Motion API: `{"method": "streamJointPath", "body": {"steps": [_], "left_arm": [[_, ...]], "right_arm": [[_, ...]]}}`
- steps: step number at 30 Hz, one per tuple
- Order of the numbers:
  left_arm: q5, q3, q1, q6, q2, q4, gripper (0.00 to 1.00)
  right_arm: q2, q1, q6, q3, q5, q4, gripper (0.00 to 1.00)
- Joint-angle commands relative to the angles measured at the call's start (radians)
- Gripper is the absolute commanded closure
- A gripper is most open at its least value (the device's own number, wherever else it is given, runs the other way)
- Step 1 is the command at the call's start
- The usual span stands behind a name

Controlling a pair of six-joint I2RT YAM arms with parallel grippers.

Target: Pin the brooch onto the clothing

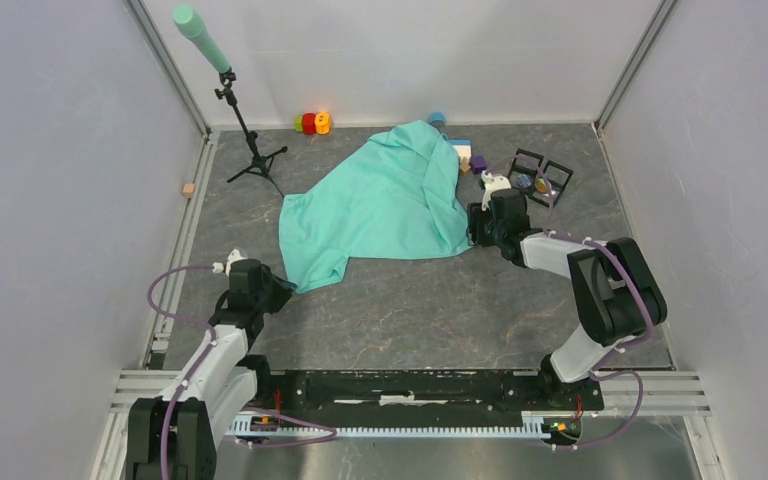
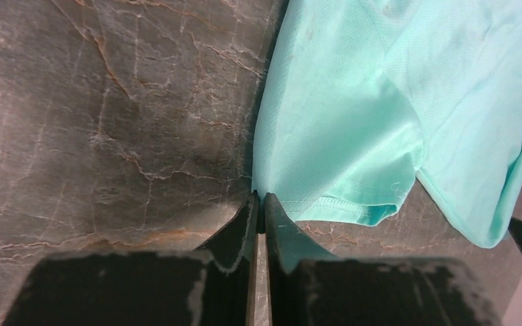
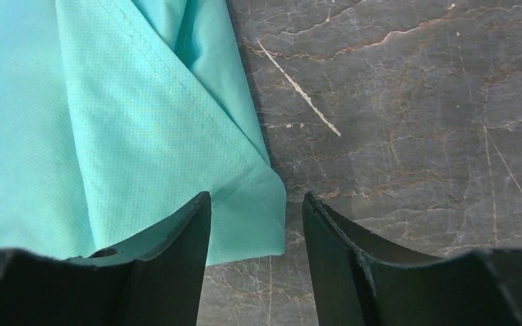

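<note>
The clothing, a mint-green T-shirt, lies crumpled on the dark marble table. My left gripper is at the shirt's near left corner. In the left wrist view its fingers are shut, with the tips pinching the shirt's edge. My right gripper is at the shirt's right near corner. In the right wrist view it is open and low over that corner, holding nothing. I cannot pick out the brooch for certain; small coloured round pieces lie in black frames.
The black frames stand behind the right gripper, with a white box and purple piece beside the shirt. A tripod with a green-tipped pole stands back left. Coloured blocks sit at the back wall. A small wooden block lies at the left rail.
</note>
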Motion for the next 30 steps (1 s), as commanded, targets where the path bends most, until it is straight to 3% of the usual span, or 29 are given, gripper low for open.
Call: {"method": "streamJointPath", "body": {"steps": [1, 5, 7, 8, 9, 15, 18, 23, 27, 30], "left_arm": [[0.029, 0.014, 0.011, -0.008, -0.026, 0.026, 0.91], [0.035, 0.054, 0.021, -0.004, -0.055, -0.014, 0.96], [0.040, 0.084, 0.030, -0.006, -0.073, -0.031, 0.98], [0.041, 0.100, 0.032, -0.007, -0.084, -0.045, 0.98], [0.044, 0.124, 0.056, -0.008, -0.093, -0.057, 0.98], [0.095, 0.398, 0.194, 0.045, -0.111, -0.175, 0.98], [0.101, 0.618, 0.223, 0.070, -0.088, -0.224, 0.98], [0.115, 0.998, 0.241, 0.146, 0.013, -0.288, 0.98], [0.151, 1.368, 0.242, 0.240, 0.125, -0.390, 0.98], [0.224, 1.554, 0.242, 0.282, 0.171, -0.429, 0.98]], "right_arm": [[0.047, -0.003, 0.000, 0.054, -0.047, -0.001, 0.46], [0.051, -0.007, -0.001, 0.052, -0.060, -0.004, 0.67], [0.044, -0.009, -0.003, 0.064, -0.067, -0.019, 0.83], [0.031, -0.012, -0.002, 0.077, -0.066, -0.034, 0.97], [0.012, -0.016, -0.002, 0.087, -0.065, -0.053, 1.00], [-0.229, -0.025, -0.060, 0.232, 0.006, -0.215, 1.00], [-0.365, -0.025, -0.102, 0.349, 0.061, -0.339, 1.00], [-0.580, -0.024, -0.169, 0.497, 0.104, -0.406, 1.00], [-0.655, -0.023, -0.211, 0.682, 0.095, -0.474, 0.99], [-0.702, -0.024, -0.223, 0.792, 0.065, -0.500, 0.97]]}}
